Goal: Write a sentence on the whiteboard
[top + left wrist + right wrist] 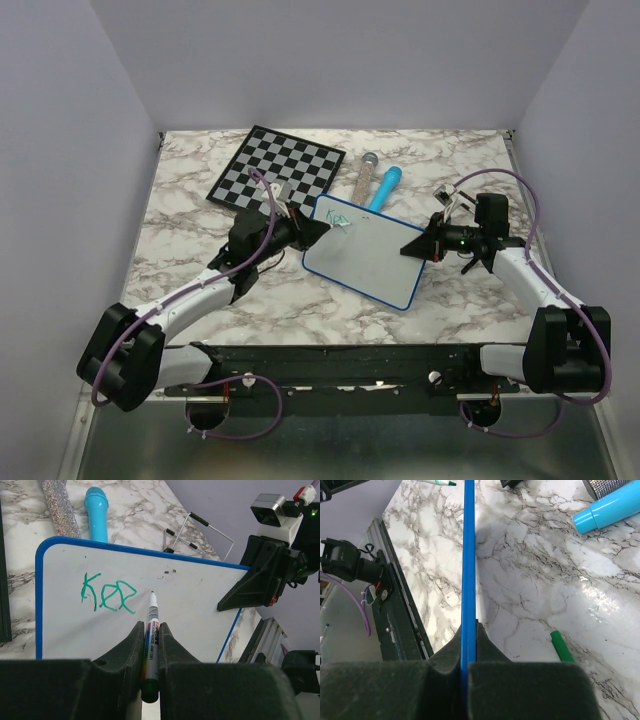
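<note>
- Tabletop [200, 290] is glossy white marble print with grey veins, boxed in by plain pale lavender walls [330, 60], with a black rail [330, 360] along the near edge.
- The whiteboard [370, 262] is held up off the table between the two arms, turned at an angle. It's smooth and white with a thin blue rim and rounded corners.
- The sentence [107, 596] so far is just some thin green letters near the board's top left, roughly "Kee".
- Left gripper [149, 630] is clamped on a slim grey marker [151, 645], with the tip right at the board just past the last letter.
- Right gripper [469, 630] is pinching the board's blue rim at its right end.
- A matte checkered chessboard [277, 168] sits at the back left.
- A glittery silver tube [363, 175] and a smooth cyan tube [385, 187] lie side by side behind the board.
- A green marker cap [562, 647] lies loose on the marble.
</note>
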`<control>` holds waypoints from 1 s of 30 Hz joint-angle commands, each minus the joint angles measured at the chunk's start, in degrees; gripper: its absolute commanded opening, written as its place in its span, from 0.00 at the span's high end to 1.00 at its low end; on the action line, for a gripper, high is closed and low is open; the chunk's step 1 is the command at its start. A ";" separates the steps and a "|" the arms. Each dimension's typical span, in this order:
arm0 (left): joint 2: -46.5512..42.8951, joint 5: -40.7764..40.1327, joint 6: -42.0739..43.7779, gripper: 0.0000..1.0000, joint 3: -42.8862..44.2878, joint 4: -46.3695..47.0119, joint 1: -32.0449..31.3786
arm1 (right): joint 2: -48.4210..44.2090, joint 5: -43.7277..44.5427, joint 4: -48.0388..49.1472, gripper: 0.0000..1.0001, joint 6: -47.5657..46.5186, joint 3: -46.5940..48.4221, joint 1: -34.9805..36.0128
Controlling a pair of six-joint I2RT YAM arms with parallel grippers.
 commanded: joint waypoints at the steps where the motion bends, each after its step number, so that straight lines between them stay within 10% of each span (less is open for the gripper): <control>1: 1.91 -0.07 -0.42 1.00 2.14 3.13 0.19 | -0.86 0.07 -0.36 0.99 -1.48 1.63 0.39; 30: 2.27 -1.65 1.25 1.00 -0.05 -2.23 0.11 | -0.86 -0.01 -0.36 0.99 -1.57 1.55 0.48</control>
